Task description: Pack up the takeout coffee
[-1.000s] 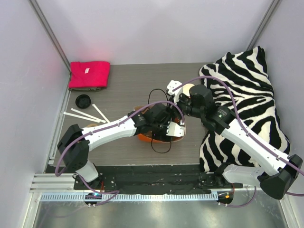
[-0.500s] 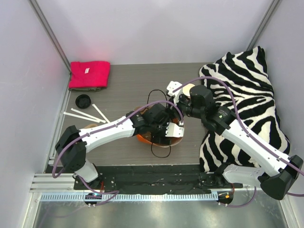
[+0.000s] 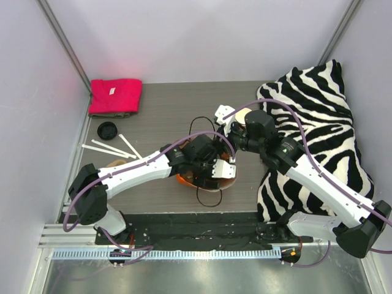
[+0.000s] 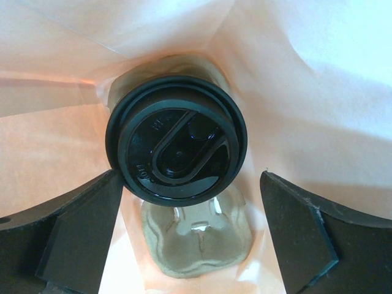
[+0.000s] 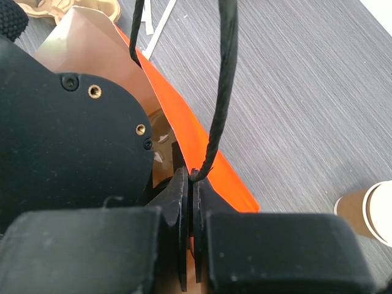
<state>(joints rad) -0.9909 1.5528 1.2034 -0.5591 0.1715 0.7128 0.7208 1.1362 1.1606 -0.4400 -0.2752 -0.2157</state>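
Observation:
In the left wrist view I look down into the orange bag (image 4: 306, 122). The takeout coffee (image 4: 176, 147), seen as its round black lid, stands at the bottom on a moulded cardboard tray (image 4: 202, 245). My left gripper (image 4: 190, 214) is open inside the bag, with one finger on each side just above the lid and not clamping it. In the top view the left gripper (image 3: 211, 166) is down in the bag's mouth (image 3: 184, 179). My right gripper (image 5: 193, 184) is shut on the bag's orange rim (image 5: 202, 147), where the black cord handle (image 5: 223, 92) is attached.
An open brown cup (image 3: 243, 114) with no lid stands by the right wrist; it also shows in the right wrist view (image 5: 367, 211). A loose black lid (image 3: 107, 130) and white sticks (image 3: 110, 147) lie at the left. A pink cloth (image 3: 115, 96) lies at the back left and a zebra-print cloth (image 3: 318, 122) at the right.
The left arm has shifted slightly toward the near edge, its gripper staying in the bag. The right arm has not moved.

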